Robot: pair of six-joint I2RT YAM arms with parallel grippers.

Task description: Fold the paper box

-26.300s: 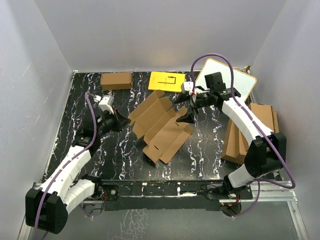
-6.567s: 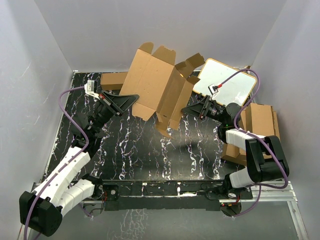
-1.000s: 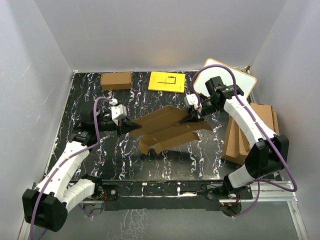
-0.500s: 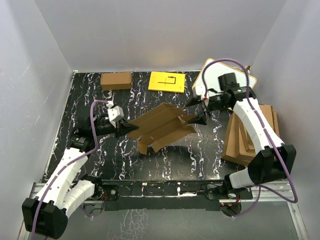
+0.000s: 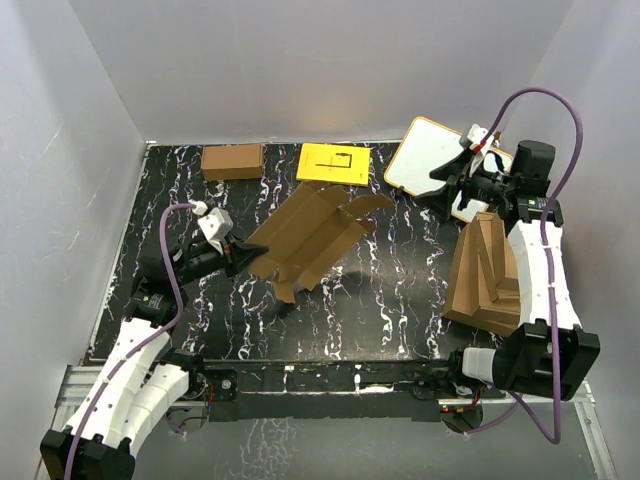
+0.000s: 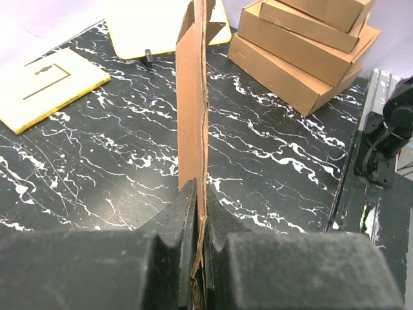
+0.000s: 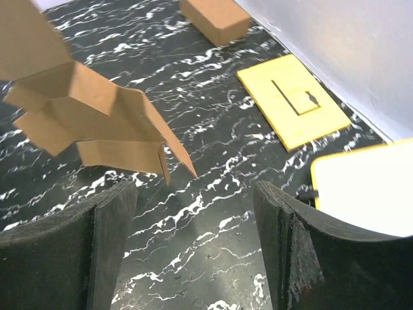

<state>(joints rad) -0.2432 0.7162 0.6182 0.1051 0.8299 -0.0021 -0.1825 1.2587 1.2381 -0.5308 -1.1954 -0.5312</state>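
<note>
From above, the paper box [image 5: 310, 235] sits mid-table, opened out and tilted, with its flaps splayed toward 1 o'clock. The left gripper [image 5: 240, 262] pinches its edge at about 8 o'clock. I cannot tell whether the box's low corner touches the table [image 5: 400, 310]. The right gripper [image 5: 445, 185] hangs well apart from the box at 2 o'clock, over the whiteboard [image 5: 425, 155]. The yellow sheet [image 5: 333, 163] lies at 12 o'clock from the box, the small carton [image 5: 232, 160] at 11, and the pile of cardboard sheets [image 5: 487, 275] at 4.

In the left wrist view, the left gripper [image 6: 201, 213] has its jaws clamped tight on a thin edge of the paper box [image 6: 192, 110]. The box rises edge-on toward 12 o'clock.

In the right wrist view, the right gripper [image 7: 193, 194] is spread wide with nothing between its fingers. The paper box [image 7: 97, 119] floats at 10 o'clock and the yellow sheet [image 7: 293, 100] lies at 1.

The risk, as I judge it, is the single narrow pinch. The thin wall may crease, tear or pivot in the jaws if the box is swung or pressed down, and a loose flap could catch on the table and fold the wrong way. With the right claw far off, nothing steadies the 1 o'clock end. Its return could snag a splayed flap if it arrives low.
</note>
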